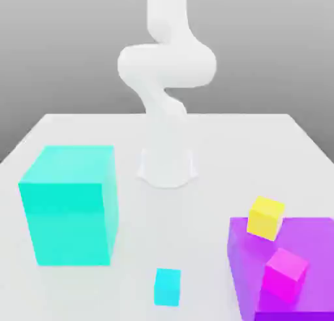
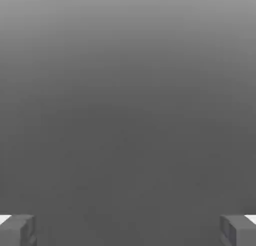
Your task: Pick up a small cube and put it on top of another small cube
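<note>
hand view | gripper [image 2: 128,230] spread wide, empty | small cube [image 1: 167,286] cyan, out of sight

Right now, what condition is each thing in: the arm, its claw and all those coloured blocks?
arm: raised above the table, holding nothing
gripper: open, fingers wide apart
small cyan cube: resting on the table, untouched
large cyan block: upright on the table
purple block: carrying two cubes
yellow cube: tilted on the purple block
magenta cube: tilted on the purple block
</note>
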`<action>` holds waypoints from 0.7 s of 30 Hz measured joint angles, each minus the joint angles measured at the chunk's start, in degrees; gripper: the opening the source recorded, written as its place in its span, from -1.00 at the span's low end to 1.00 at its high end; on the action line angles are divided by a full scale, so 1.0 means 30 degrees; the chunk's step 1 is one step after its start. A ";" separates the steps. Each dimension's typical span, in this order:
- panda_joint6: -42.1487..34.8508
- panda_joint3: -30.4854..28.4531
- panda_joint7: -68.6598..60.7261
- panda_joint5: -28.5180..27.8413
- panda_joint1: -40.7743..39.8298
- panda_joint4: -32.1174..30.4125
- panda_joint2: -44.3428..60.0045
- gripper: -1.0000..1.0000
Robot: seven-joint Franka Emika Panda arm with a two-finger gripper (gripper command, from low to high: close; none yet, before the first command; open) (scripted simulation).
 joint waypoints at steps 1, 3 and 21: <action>0.0370 0.0054 0.0093 -0.0025 -0.0057 -0.0231 0.0753 0.00; 0.1073 0.0153 0.0273 -0.0076 -0.0160 -0.0670 0.2183 0.00; 0.7199 0.0540 0.1765 -0.0430 -0.0574 -0.4500 1.4657 0.00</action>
